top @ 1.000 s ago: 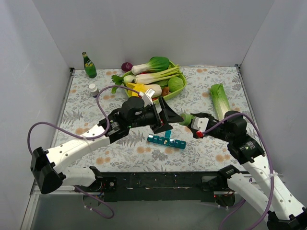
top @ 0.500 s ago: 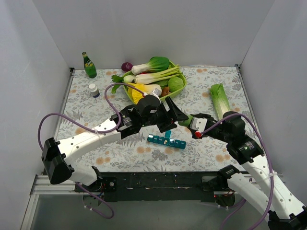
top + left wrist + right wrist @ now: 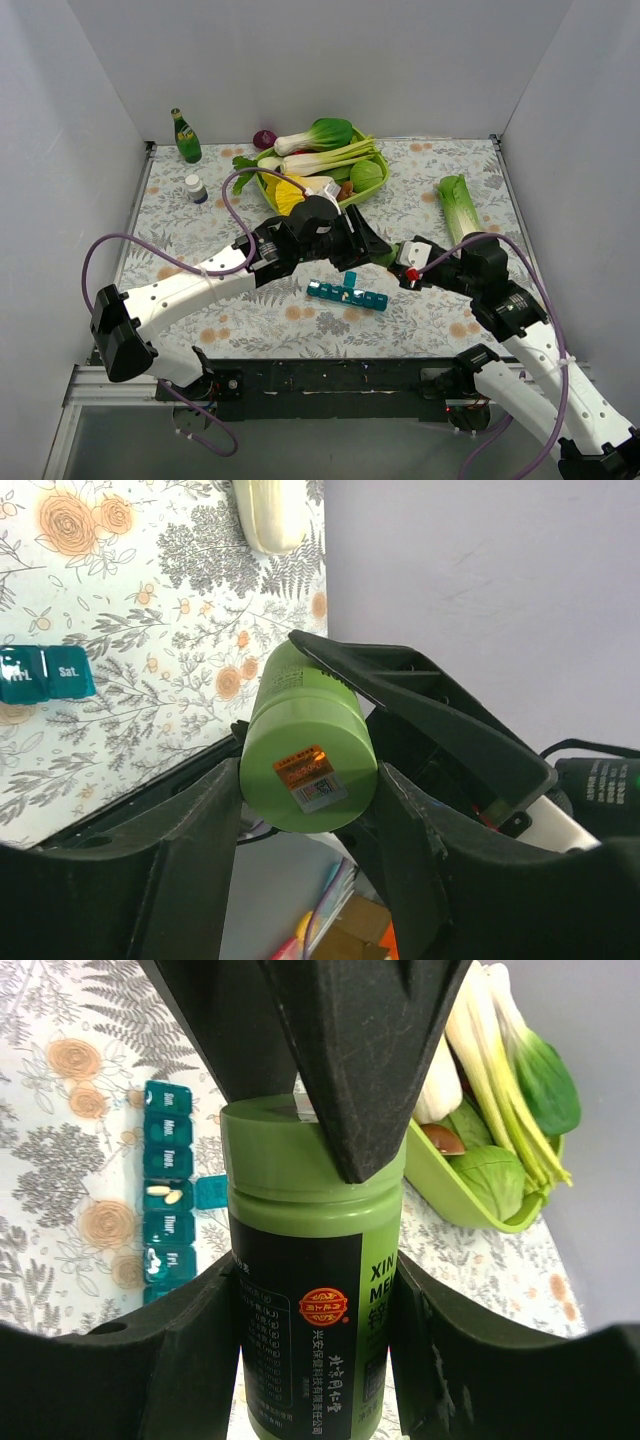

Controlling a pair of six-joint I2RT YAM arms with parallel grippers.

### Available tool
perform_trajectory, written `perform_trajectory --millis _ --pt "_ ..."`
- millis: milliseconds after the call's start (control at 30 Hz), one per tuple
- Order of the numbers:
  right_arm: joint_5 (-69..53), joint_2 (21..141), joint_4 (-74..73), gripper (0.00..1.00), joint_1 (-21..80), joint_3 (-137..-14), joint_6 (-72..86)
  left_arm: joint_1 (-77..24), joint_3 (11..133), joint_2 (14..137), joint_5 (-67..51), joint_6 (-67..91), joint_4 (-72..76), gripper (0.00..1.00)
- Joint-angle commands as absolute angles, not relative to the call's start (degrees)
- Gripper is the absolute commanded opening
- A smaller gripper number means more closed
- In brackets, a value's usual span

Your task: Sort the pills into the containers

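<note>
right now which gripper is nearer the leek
Right. The right gripper, holding the green bottle, sits left of the leek; the left gripper is farther left, at the bottle's cap.

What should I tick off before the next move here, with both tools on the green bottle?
1. Body grip: right tool shut on the green bottle: ok.
2. Cap grip: left tool clamped across the cap: ok.
3. Cap seated on the bottle, not yet off: ok.
4. Open compartment on the teal pill strip: ok, one lid up, two pills inside.
5. Bottle over that compartment: not ok, the top view shows it held beside the strip.
6. Pills inside the bottle: cannot tell, its wall is opaque.
</note>
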State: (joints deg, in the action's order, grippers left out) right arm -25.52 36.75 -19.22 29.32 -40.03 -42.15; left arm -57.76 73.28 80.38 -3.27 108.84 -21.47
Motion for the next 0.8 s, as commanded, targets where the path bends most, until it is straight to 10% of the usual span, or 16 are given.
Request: perform_trajectory --millis 0,567,767 --pt "-29.3 37.3 -14.1 0.01 29.5 -40.6 -35.8 -58.2 73.7 81.0 -9.0 98.5 -22.4 0.16" --pt "-58.2 39.6 -3.1 0.01 27.5 -31.6 -5.0 -58.0 71.4 84.1 -29.3 39.2 -34.6 0.03" --pt "-64.5 38.6 12.8 0.01 25.6 -23.5 14.4 -58.0 65.7 78.4 -28.1 33.2 -27.8 0.21"
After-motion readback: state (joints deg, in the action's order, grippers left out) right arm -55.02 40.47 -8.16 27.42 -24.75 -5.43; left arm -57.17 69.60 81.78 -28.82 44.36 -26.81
